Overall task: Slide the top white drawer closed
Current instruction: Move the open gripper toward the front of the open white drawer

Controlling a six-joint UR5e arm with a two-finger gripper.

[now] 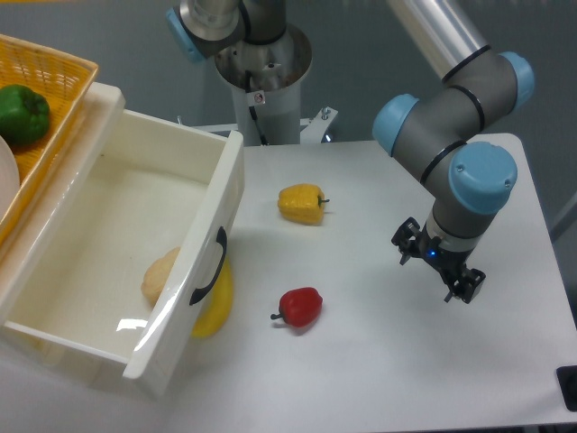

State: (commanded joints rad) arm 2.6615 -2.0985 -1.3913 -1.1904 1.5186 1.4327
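Observation:
The top white drawer (219, 194) stands pulled far out at the left, tilted toward the table. Its front panel faces right and carries a black curved handle (209, 268). A beige rounded object (160, 276) lies inside it against the front panel. My gripper (439, 269) hangs over the right side of the table, well to the right of the drawer front and touching nothing. It points down and its black fingers (465, 286) look spread apart and empty. The lower drawer is hidden under the top one.
A yellow pepper (301, 203) and a red pepper (300, 307) lie on the white table (379, 361) between drawer and gripper. A yellow object (216, 307) sits partly under the drawer front. An orange basket (54, 81) with a green pepper (22, 113) stands at the top left.

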